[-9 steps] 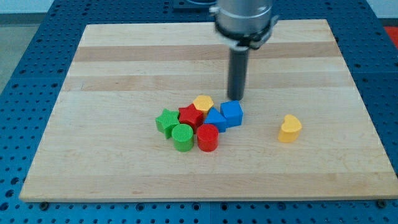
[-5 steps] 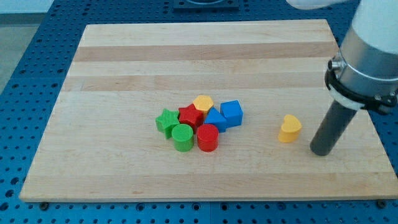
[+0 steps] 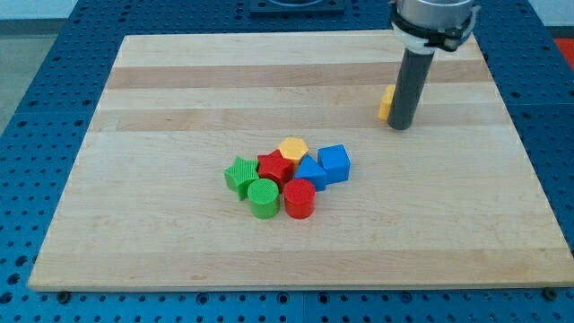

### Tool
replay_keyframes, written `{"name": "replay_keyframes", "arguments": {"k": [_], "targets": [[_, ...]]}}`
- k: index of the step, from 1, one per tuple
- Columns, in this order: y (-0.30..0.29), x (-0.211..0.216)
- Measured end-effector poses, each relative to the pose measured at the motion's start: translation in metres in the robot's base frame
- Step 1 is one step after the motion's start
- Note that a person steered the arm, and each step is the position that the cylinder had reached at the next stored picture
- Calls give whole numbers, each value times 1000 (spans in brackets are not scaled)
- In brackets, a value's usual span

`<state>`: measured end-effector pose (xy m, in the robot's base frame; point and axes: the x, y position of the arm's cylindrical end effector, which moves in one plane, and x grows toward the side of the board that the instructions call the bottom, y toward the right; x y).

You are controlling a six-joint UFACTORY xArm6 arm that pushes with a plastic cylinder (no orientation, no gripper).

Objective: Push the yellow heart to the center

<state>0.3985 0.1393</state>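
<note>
The yellow heart [image 3: 386, 103] lies at the view's upper right, mostly hidden behind the dark rod. My tip [image 3: 401, 126] rests on the board, touching the heart's right side. A cluster sits near the board's middle: a blue cube [image 3: 334, 163], a blue triangle [image 3: 310, 171], a yellow hexagon [image 3: 292, 148], a red star [image 3: 274, 167], a red cylinder [image 3: 300, 198], a green star [image 3: 239, 174] and a green cylinder [image 3: 264, 197]. The tip is well up and to the right of this cluster.
The wooden board [image 3: 179, 90] lies on a blue perforated table [image 3: 36, 108]. The board's right edge [image 3: 511, 126] is a little to the right of the tip.
The tip went from above the blue cube to the right of the heart, then up the view. The yellow heart has moved from the lower right to the upper right. The cluster is unchanged.
</note>
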Motion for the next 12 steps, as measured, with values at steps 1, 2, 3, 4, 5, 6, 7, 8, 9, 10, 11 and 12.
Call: {"name": "replay_keyframes", "arguments": {"k": [1,2,3,4,5,6,7,8,9,10,11,12], "targets": [[0,23],[36,12],[35,-33],[21,-44],[-7,-26],[-39,-12],[-48,-12],[-39,8],[-51,8],[-68,8],[-92,8],[-126,8]]}}
